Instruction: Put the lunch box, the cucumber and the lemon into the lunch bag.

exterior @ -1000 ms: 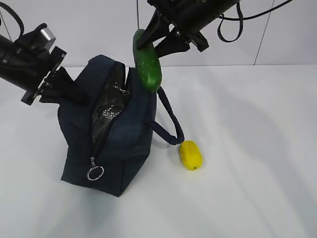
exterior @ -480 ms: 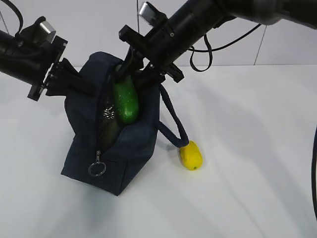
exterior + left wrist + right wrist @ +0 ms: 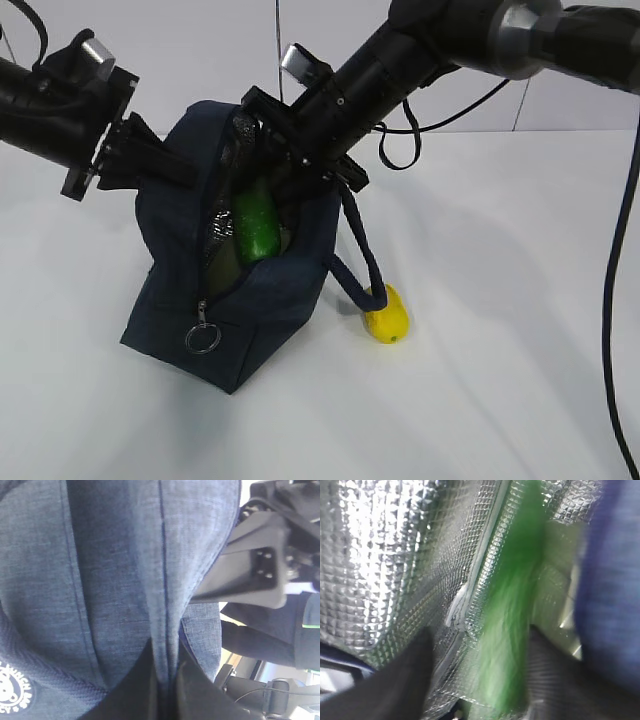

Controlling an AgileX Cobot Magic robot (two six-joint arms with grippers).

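Note:
The navy lunch bag [image 3: 265, 290] stands open on the white table, its silver lining showing. My left gripper [image 3: 180, 170] is shut on a fold of the bag's fabric [image 3: 165, 605] at the left rim and holds it up. My right gripper [image 3: 275, 185] reaches down into the opening. Its jaws stand wide apart inside the foil lining [image 3: 385, 565]. The green cucumber [image 3: 255, 225] is inside the bag, blurred in the right wrist view [image 3: 512, 630], next to the right finger, with a gap to the left finger. The yellow lemon [image 3: 386, 314] lies on the table by the bag's handle [image 3: 358, 250]. The lunch box is hidden.
The zipper's ring pull [image 3: 200, 340] hangs at the bag's near end. The bag's white round logo [image 3: 12, 695] shows in the left wrist view. White table [image 3: 500, 330] stretches to the right and front; a white wall stands behind.
My right gripper came down from above the bag into its opening, carrying the cucumber inside. The bag leaned slightly and its handle shifted toward the lemon. The left gripper kept its hold.

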